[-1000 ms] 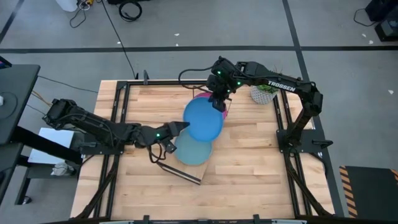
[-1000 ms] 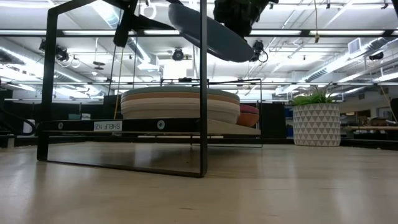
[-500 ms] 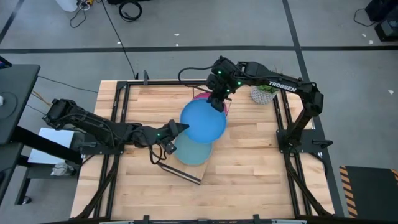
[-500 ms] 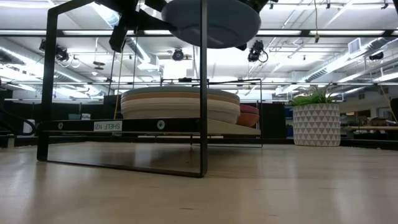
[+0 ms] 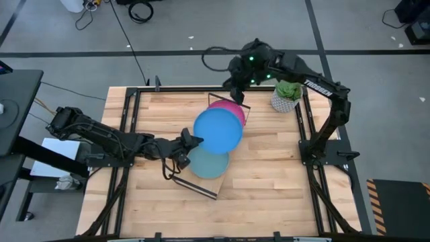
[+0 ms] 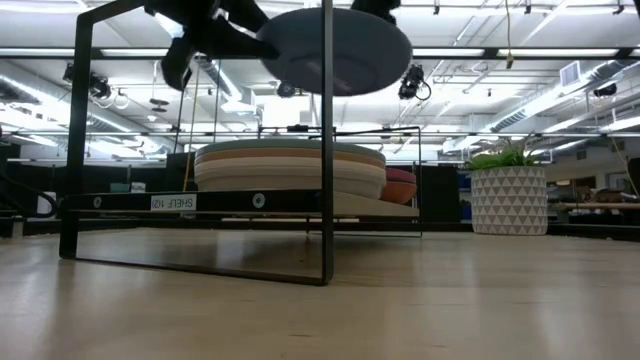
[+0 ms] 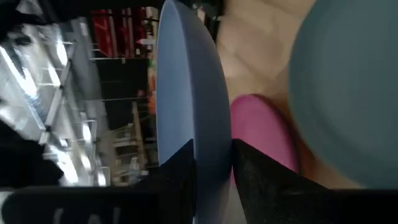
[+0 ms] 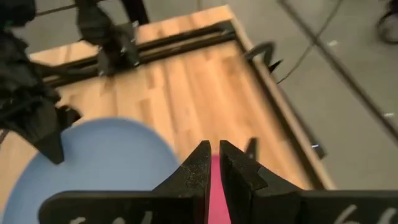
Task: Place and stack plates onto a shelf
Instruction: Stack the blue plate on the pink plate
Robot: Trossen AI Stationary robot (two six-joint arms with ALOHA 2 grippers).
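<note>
My left gripper (image 5: 190, 141) is shut on the bright blue plate (image 5: 218, 130), which hangs roughly level in the air above the shelf (image 6: 325, 150). In the low view the plate (image 6: 335, 45) is well clear of the stack of plates (image 6: 290, 165) on the shelf board. From above, a light blue plate (image 5: 208, 163) tops that stack, and a pink plate (image 5: 234, 109) lies at the shelf's far end. My right gripper (image 5: 235, 86) is off the plate, over the table's far edge, fingers almost together, holding nothing. My left gripper pinches the bright blue plate's rim (image 7: 208, 155) on the side toward the table's left, one finger (image 7: 177, 177) on each face. The fingers come about level from the table's left. The plate is lifted clear, near level, reaching out over the shelf.
A potted plant in a patterned white pot (image 5: 285, 96) stands at the table's far right corner. Black rails (image 5: 131, 114) run along both sides of the table. Bare wood lies near and right of the shelf (image 5: 269, 175).
The bright blue plate has swung from tilted to about level and shifted slightly toward the table's left. My right gripper has let go of its far rim and drawn back toward the far edge. My left gripper keeps hold of the plate's left rim.
</note>
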